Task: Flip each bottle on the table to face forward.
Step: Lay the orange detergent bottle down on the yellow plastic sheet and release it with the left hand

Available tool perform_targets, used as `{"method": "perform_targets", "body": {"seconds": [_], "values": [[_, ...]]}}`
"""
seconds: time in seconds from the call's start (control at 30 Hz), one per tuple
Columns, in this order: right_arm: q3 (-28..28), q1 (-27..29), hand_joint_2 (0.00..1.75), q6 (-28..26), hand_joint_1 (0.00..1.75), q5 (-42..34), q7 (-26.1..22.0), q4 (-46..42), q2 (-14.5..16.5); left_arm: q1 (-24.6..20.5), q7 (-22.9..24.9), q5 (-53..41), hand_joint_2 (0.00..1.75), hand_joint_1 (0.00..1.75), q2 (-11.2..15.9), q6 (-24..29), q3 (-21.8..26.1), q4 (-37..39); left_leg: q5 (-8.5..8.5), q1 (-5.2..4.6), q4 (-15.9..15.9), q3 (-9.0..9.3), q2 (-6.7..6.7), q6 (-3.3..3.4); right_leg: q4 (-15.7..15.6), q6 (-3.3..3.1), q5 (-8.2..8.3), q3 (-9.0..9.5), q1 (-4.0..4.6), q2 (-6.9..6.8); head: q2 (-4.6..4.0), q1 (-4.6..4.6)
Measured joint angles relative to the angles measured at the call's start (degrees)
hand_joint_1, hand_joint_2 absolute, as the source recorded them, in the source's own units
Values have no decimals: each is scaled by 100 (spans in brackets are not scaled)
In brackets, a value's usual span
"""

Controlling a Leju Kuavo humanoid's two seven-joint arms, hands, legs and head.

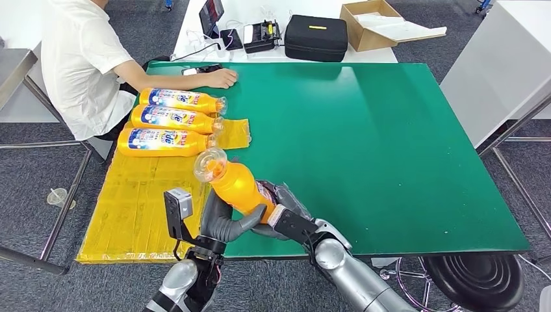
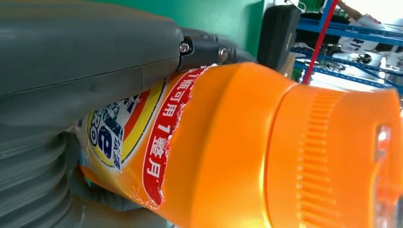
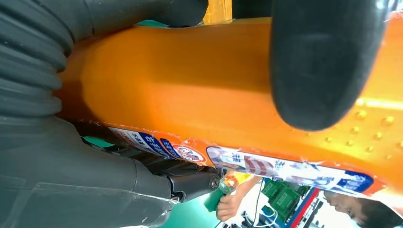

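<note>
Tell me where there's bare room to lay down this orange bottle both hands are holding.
Free: the yellow mat between the three labelled orange bottles lying in a row and the near table edge, left of the left hand. The green tabletop beyond the right hand is bare too. Crowded: the far left corner, with the person's hand.

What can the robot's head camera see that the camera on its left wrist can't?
Head view alone: three labelled bottles lying side by side on the yellow mat, the wide green table, a person in a white shirt resting a hand on it, and the right hand helping the left hand hold one bottle up.

Left wrist view alone: the red label edge with its printed characters up close, and the ridges on the orange neck.

Both: the orange held bottle and the left hand gripping it.
</note>
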Motion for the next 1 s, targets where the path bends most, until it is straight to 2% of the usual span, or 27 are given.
{"method": "perform_targets", "body": {"seconds": [0.17, 0.2, 0.33, 0.37, 0.5, 0.63, 0.8, 1.0], "values": [[69, -45, 175, 95, 158, -26, -80, 53, -1, 48, -37, 361, 175, 175, -2, -375, 102, -17, 0, 0, 0, 0, 0, 0, 0, 0, 0, 0, 0, 0, 0, -1], [88, -54, 175, 128, 151, -33, -111, 63, -2, 71, -26, 472, 175, 175, -2, -497, 130, -33, 0, 0, 0, 0, 0, 0, 0, 0, 0, 0, 0, 0, 0, -1], [163, -68, 175, 203, 7, -28, -210, 99, -10, 170, 14, 785, 175, 175, -1, -862, 244, -97, 0, 0, 0, 0, 0, 0, 0, 0, 0, -1, 0, 0, 0, 0], [178, -66, 175, 201, 0, -15, -220, 109, -11, 192, 14, 830, 175, 175, 0, -909, 270, -109, 0, 0, 0, 0, 0, 0, 0, 0, 0, -1, 0, 0, 0, 0], [210, -31, 175, 137, 0, 51, -233, 143, -5, 274, -12, 987, 175, 175, 0, -1067, 346, -196, 0, 0, 0, 0, 0, 0, 0, 0, 0, -3, 0, 0, 0, 0], [245, 41, 0, -126, 0, 159, -256, 159, 31, 336, -16, 1144, 175, 175, -2, -1132, 396, -311, 0, 0, 0, 0, 2, 0, 0, 0, 0, -5, 0, 1, 0, 0], [240, 175, 0, -884, 0, 486, -314, 169, 121, 470, 31, 1402, 175, 175, -4, -1022, 482, -504, 0, 0, 0, -1, 2, 0, 0, -1, -1, -7, 0, 1, 0, 0], [112, 435, 0, -1628, 0, 744, -514, 213, 207, 440, 76, 1592, 175, 175, -41, -617, 636, -647, -1, 0, -1, -4, 0, 0, 0, -1, -1, -6, 0, -1, 0, 1]]}}
